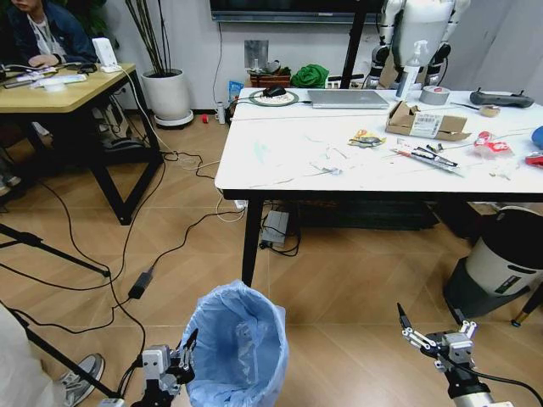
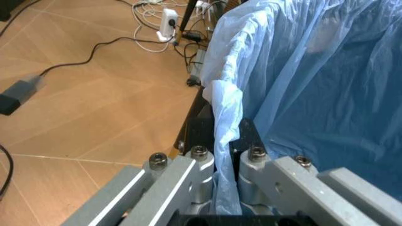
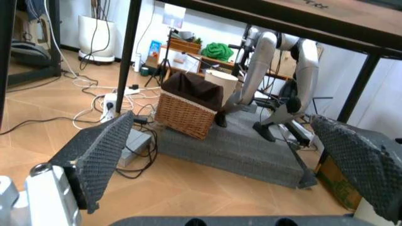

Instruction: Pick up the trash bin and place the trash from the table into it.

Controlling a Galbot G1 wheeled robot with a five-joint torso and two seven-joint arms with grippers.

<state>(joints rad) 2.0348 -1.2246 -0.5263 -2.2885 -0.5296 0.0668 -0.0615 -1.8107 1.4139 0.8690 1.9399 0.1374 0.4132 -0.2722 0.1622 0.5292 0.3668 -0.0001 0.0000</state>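
Observation:
The trash bin (image 1: 237, 343), lined with a crinkly light-blue bag, stands on the floor in front of the table (image 1: 280, 161). My left gripper (image 1: 182, 356) is at the bin's left rim. In the left wrist view the left gripper (image 2: 220, 141) is shut on the rim, with a fold of the bag (image 2: 314, 84) pinched between its black fingers (image 2: 199, 129). My right gripper (image 1: 433, 335) hangs low on the right, open and empty, its pads (image 3: 100, 150) spread wide. On the table lies trash: a torn cardboard box (image 1: 424, 121), wrappers (image 1: 366, 140), tubes (image 1: 428, 157) and tissues (image 1: 327, 170).
A white-and-black cylinder (image 1: 501, 263) stands under the table's right end. A laptop (image 1: 348, 98), tape roll (image 1: 434, 95) and spray bottle (image 1: 410, 72) sit at the table's back. Cables (image 1: 140, 280) and a tripod leg (image 1: 51, 250) cross the floor left, near a yellow desk (image 1: 59, 93).

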